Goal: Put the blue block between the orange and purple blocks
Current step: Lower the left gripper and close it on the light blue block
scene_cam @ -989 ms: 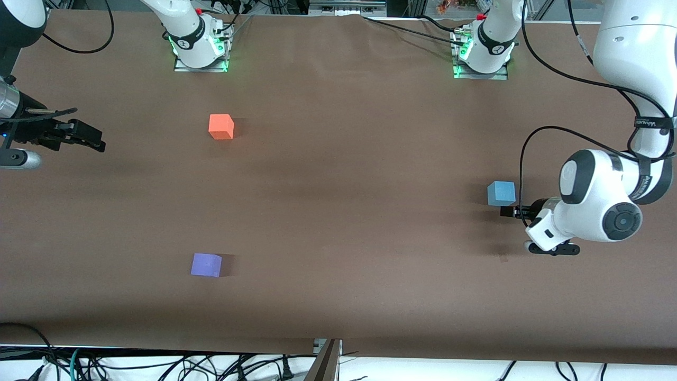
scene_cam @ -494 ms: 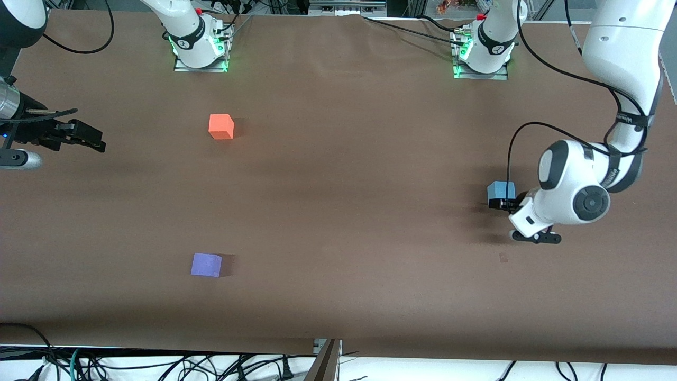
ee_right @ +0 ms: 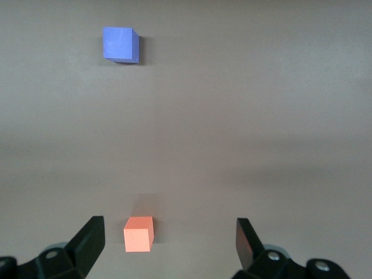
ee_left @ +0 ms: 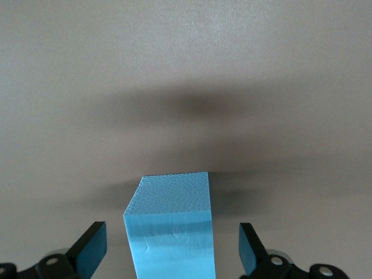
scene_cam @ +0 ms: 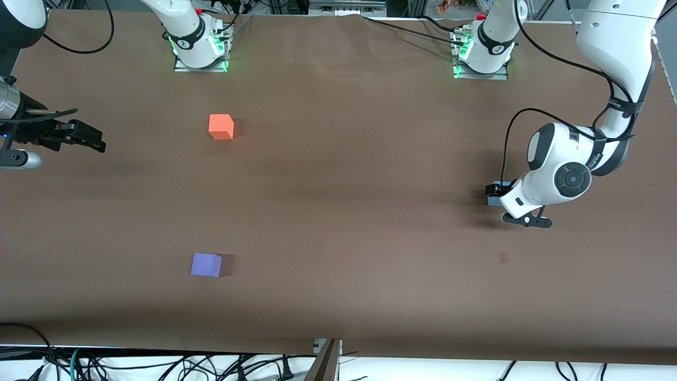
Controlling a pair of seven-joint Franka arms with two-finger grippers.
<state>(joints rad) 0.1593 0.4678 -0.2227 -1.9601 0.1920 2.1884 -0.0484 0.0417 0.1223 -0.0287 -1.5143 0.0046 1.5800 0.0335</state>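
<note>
Since a second earlier, the left gripper had been brought over the blue block, which sat at the right of the front frame, between spread jaws that did not yet touch it. The orange block and purple block were seen left of centre, well apart, while the right gripper waited, jaws spread, at the left edge. Centring before closing would be advised, so the cube is not skewed.

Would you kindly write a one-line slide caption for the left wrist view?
Left gripper over the brown table, open jaws straddling the blue block without touching it.
</note>
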